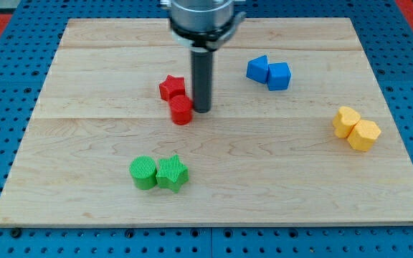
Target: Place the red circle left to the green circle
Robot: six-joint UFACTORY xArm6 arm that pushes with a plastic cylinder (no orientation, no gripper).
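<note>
The red circle (181, 110) lies near the board's middle, touching the red star (171, 87) just above and to its left. The green circle (143, 172) lies lower down, towards the view's bottom left, touching the green star (172, 173) on its right. My tip (201, 110) stands right against the red circle's right side, to the lower right of the red star. The green circle is well below and to the left of my tip.
Two blue blocks (269, 72) sit together at the upper right. Two yellow blocks (356, 129) sit together at the right edge. The wooden board (84, 143) lies on a blue pegboard surface.
</note>
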